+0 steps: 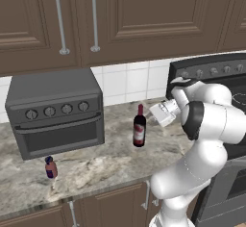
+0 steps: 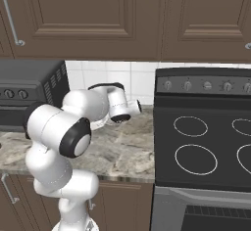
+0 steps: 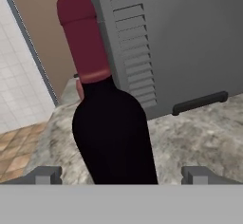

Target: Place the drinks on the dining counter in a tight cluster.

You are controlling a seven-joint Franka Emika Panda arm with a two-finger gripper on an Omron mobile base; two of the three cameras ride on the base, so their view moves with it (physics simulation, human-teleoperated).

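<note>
A dark wine bottle (image 1: 139,130) with a red cap and red-white label stands upright on the stone counter (image 1: 96,168), to the right of the toaster oven. In the hand view the wine bottle (image 3: 114,123) looms close, its body between my two fingertips. My gripper (image 3: 122,175) is open and holds nothing. In the left base view the gripper (image 1: 153,111) hangs just right of the bottle, at about neck height, with a small gap. A small reddish-brown bottle (image 1: 50,168) stands near the counter's front edge, far left. The dining counter is out of view.
A grey toaster oven (image 1: 55,110) sits at the back left of this counter; its vented side (image 3: 166,42) stands behind the bottle. A black stove (image 2: 206,142) adjoins the counter on the right. Brown upper cabinets (image 1: 144,14) hang overhead, above a white tiled wall (image 1: 125,84).
</note>
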